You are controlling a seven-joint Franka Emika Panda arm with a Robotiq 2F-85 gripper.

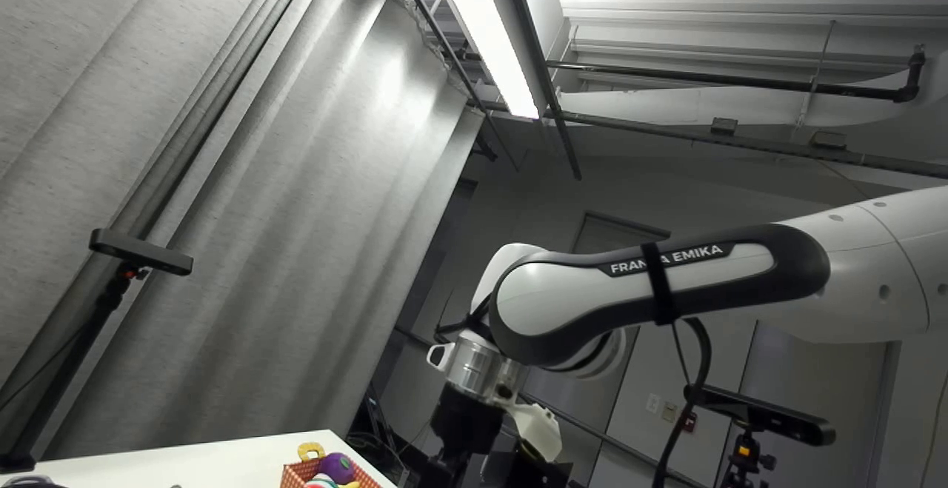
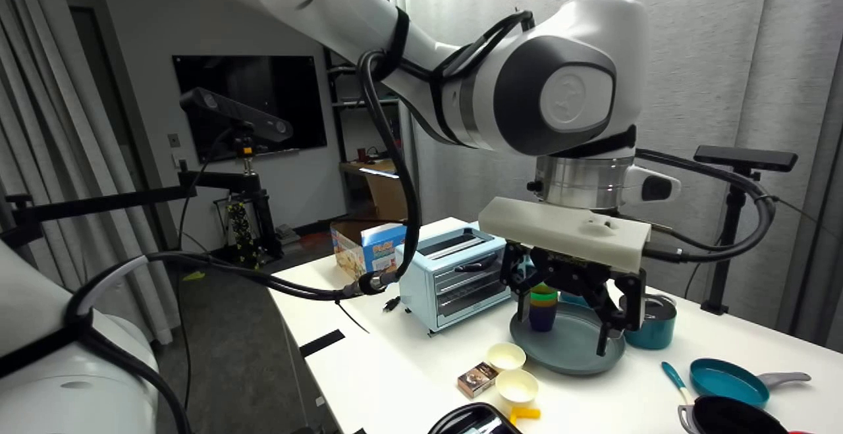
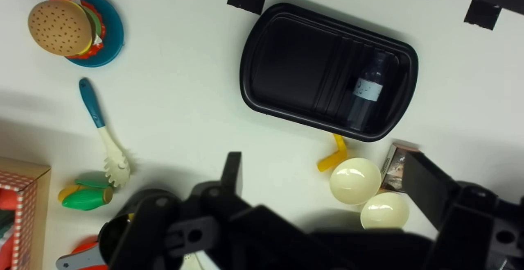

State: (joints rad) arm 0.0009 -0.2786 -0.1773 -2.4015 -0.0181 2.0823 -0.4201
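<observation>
gripper (image 3: 325, 157) is spread wide, nothing pinched; in the wrist view two cream bowls (image 3: 355, 181) are spotted down below between its fingers (image 3: 428, 186), kinda off-centre, with a bottle (image 3: 368, 89) laid crosswise in the black tray (image 3: 290, 65) beyond

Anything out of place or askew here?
An exterior view looks askew: it tilts sharply toward curtain and ceiling, catching only a corner of the table. A bottle lies on its side in the black tray, perhaps deliberately. I see no spill or damage.
</observation>
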